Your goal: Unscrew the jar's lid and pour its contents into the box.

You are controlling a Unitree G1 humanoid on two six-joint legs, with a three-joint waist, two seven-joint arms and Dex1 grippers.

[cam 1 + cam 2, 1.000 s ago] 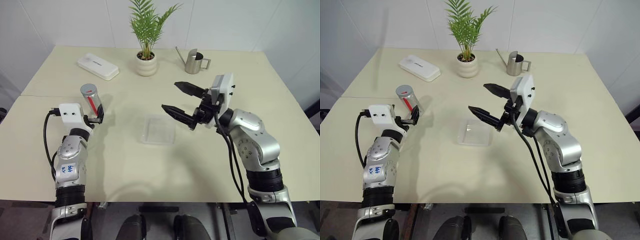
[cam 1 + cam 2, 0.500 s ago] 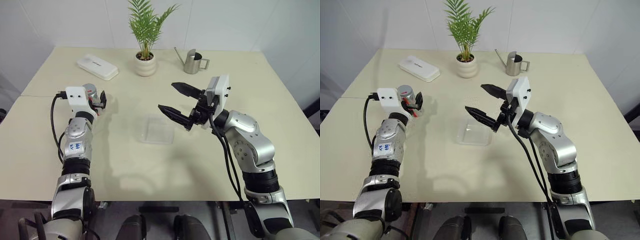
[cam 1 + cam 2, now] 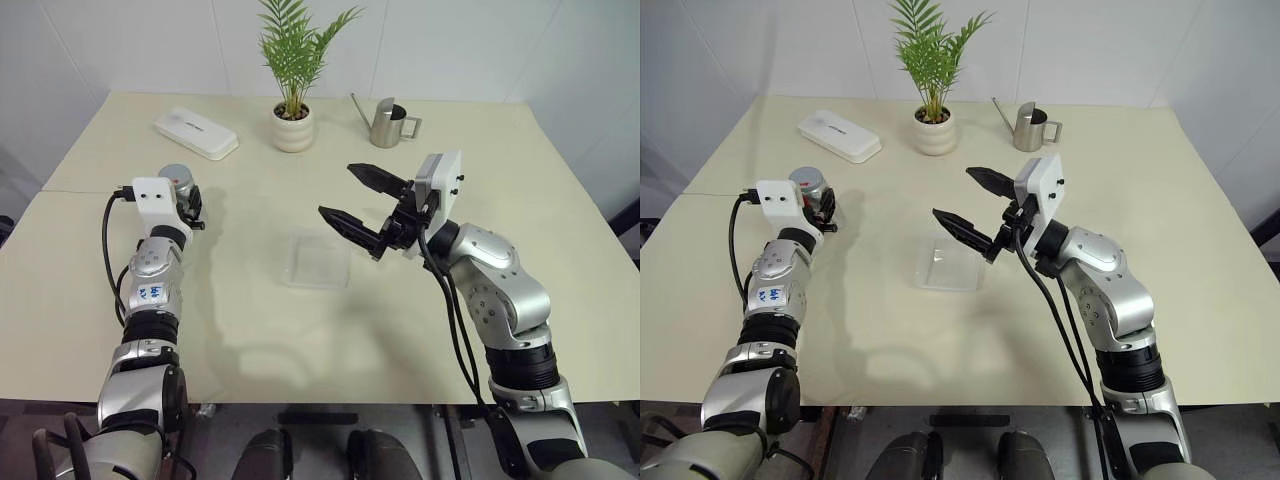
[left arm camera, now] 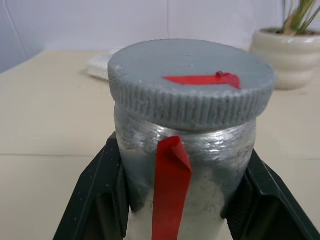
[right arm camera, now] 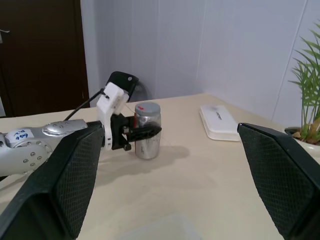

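The jar is a small silvery cylinder with a red stripe, standing upright at the table's left side. Its grey lid, with a red mark on top, is screwed on. My left gripper is shut on the jar, one black finger pressed against each side of the body. The contents are hidden inside. The clear box lies flat at mid-table. My right gripper hangs open in the air above the box's far side, pointing left toward the jar, a good distance from it.
A flat white case lies at the back left. A potted plant and a steel watering can stand at the back centre. A seam crosses the tabletop on the left, near the jar.
My left arm has stretched forward to the jar, which was already standing on the table, and its open gripper has closed on it. The right arm has stayed put.
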